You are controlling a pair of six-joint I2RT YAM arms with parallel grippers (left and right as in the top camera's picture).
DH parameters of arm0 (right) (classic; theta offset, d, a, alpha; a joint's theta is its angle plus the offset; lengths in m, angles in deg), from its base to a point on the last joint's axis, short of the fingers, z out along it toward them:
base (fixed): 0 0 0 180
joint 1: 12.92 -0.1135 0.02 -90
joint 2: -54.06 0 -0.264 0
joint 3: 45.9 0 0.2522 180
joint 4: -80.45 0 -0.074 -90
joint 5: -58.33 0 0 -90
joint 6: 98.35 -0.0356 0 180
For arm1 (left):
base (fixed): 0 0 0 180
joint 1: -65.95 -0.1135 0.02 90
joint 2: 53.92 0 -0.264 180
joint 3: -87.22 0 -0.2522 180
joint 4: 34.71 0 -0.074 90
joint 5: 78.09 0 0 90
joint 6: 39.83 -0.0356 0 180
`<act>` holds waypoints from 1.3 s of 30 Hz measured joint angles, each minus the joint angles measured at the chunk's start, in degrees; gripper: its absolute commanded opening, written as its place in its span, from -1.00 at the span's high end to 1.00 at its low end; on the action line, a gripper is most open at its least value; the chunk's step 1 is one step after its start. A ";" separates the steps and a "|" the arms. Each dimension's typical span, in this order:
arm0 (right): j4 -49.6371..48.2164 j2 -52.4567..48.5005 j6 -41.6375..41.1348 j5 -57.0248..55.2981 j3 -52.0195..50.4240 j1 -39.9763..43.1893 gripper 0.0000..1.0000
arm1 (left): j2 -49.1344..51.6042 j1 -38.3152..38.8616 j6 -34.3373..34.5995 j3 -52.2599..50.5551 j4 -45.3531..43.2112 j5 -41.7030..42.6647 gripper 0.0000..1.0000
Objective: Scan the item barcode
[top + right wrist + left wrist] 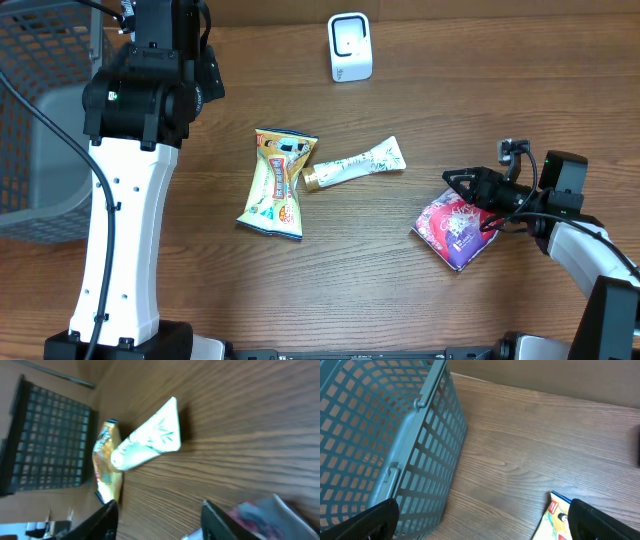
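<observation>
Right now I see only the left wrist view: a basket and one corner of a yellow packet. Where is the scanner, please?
Observer: The white scanner stands at the far edge of the table, beyond the yellow packet.
Operator: Is the right gripper holding anything?
Observer: No, the right gripper is open, over the edge of a red pouch lying flat.
Operator: Anything else there?
Observer: A white tube lies beside the packet, cap end touching it.
</observation>
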 measured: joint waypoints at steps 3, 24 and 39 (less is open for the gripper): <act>4.15 0.00 0.74 -1.68 2.62 0.00 -0.54 | 0.00 0.00 0.00 0.00 0.00 0.00 -1.00; 64.65 23.76 -10.88 -28.20 18.73 -1.92 -0.89 | 0.00 0.00 0.00 0.00 -0.66 0.02 -1.00; 34.18 23.02 -32.22 -28.50 -10.75 -7.17 0.59 | 0.00 0.00 0.00 0.00 0.63 0.26 -1.00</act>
